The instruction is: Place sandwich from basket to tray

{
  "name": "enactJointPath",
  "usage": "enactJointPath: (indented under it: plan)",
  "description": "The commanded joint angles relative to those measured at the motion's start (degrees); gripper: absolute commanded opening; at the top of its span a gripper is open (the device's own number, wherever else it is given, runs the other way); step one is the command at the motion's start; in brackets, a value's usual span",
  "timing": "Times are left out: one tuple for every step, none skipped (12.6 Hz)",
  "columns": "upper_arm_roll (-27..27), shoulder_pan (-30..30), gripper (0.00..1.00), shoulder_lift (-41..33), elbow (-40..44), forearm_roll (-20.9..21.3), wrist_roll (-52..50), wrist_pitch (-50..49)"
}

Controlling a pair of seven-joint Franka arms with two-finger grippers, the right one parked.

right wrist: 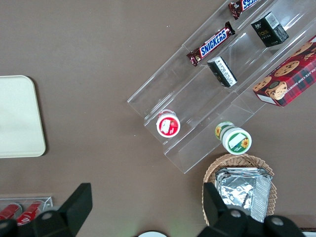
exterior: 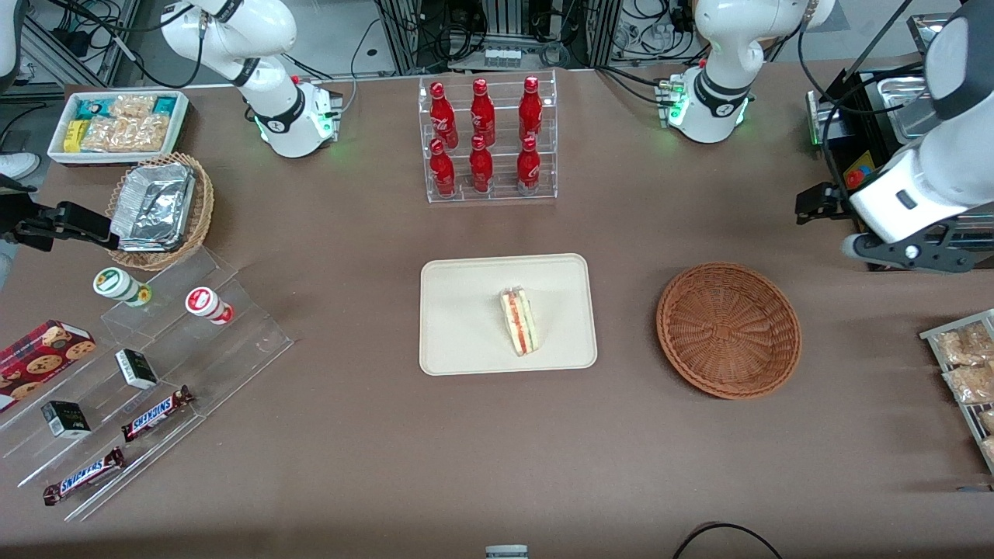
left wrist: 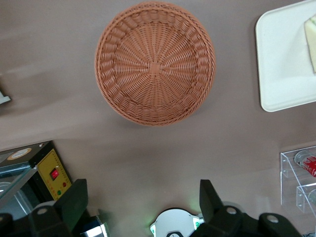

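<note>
The sandwich (exterior: 520,321), a pale wedge with red and green filling, lies on the cream tray (exterior: 466,310) at the middle of the table. Its edge also shows in the left wrist view (left wrist: 311,42) on the tray (left wrist: 281,64). The reddish-brown wicker basket (exterior: 728,330) sits beside the tray toward the working arm's end, with nothing in it (left wrist: 155,63). My gripper (exterior: 858,248) hangs above the table, farther from the front camera than the basket and off to its side. It is open (left wrist: 140,202), with nothing between its fingers.
A clear rack of red bottles (exterior: 488,140) stands farther from the front camera than the tray. A tan basket of foil trays (exterior: 159,210), a white snack bin (exterior: 116,124) and acrylic steps with snacks (exterior: 155,365) lie toward the parked arm's end. Snack packets (exterior: 967,365) and a black box (exterior: 877,116) flank my arm.
</note>
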Motion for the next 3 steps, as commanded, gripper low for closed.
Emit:
enactJointPath:
  plan:
    - [2.1, -1.1, 1.00, -0.2, 3.1, -0.6, 3.0, -2.3]
    - [2.1, -1.1, 1.00, -0.2, 3.5, -0.5, 3.0, -2.2]
    - [2.1, -1.3, 1.00, -0.2, 3.5, -0.3, 2.9, -2.0]
